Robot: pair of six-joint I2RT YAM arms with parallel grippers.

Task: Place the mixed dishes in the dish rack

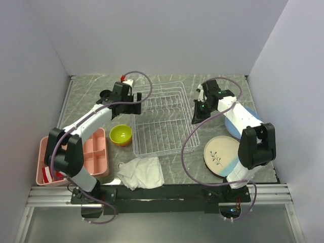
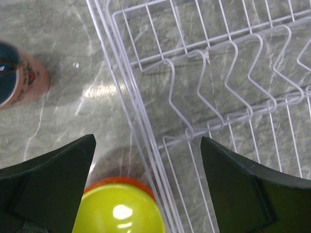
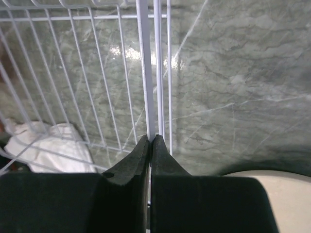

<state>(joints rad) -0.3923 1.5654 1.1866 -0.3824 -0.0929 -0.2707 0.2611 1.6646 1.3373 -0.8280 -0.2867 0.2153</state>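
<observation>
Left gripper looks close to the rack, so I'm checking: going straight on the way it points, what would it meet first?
Probably the side rail of the rack, which runs between the open fingers of the left gripper. The green bowl lies just beside that line; depth is hard to judge.

- The dish rack point(image 1: 161, 121), a white wire basket with upright prongs, stands mid-table.
- The lime-green bowl point(image 1: 121, 134) sits upright inside the orange bowl point(image 2: 119, 181), just beside the rack's left edge.
- The cream-and-blue plate point(image 1: 221, 156) lies flat to the rack's right.
- The light-blue plate point(image 1: 234, 132) lies behind it, partly hidden.
</observation>
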